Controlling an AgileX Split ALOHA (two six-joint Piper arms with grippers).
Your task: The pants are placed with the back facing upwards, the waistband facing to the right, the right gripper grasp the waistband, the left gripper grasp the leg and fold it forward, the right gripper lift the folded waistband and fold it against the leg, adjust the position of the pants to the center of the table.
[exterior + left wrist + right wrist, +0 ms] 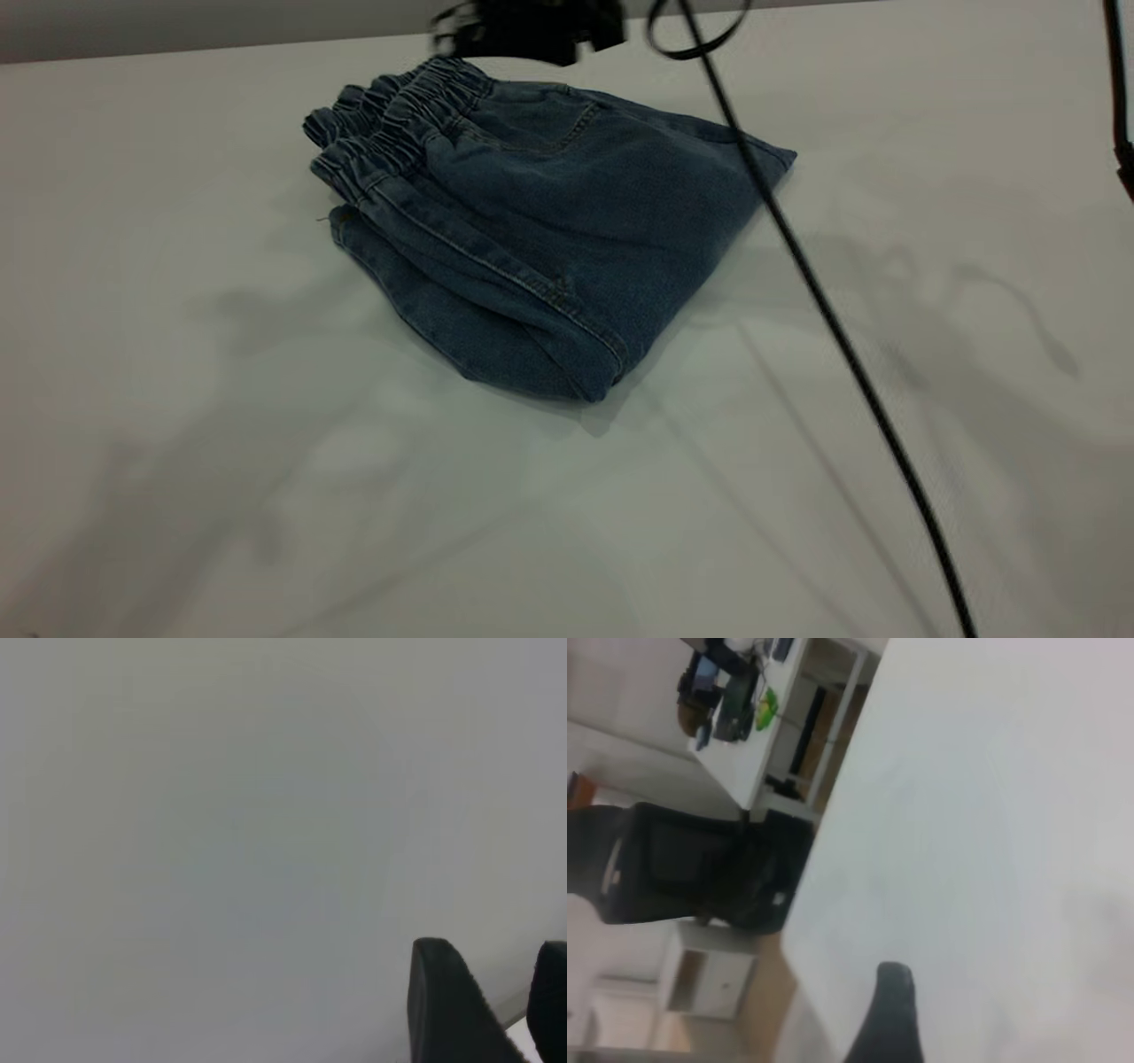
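Pants [540,221] sit folded in a compact bundle on the bench [221,461], waistband [399,120] toward the far edge. Left gripper [509,1001] is high up, facing the wall, fingers apart, empty. Right gripper's fingers: can't tell. Only centring remains, I'd say: push low and evenly so the fold holds.

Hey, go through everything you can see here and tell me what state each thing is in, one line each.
pants: folded into a compact bundle, lying on the table, nothing gripping them.
waistband: gathered, doubled in layers on the bundle's left end.
left gripper: part open, empty, facing the wall.
right gripper: one finger in view, over bare table near its edge.
table: bare around the pants.
cable: hanging across the view.
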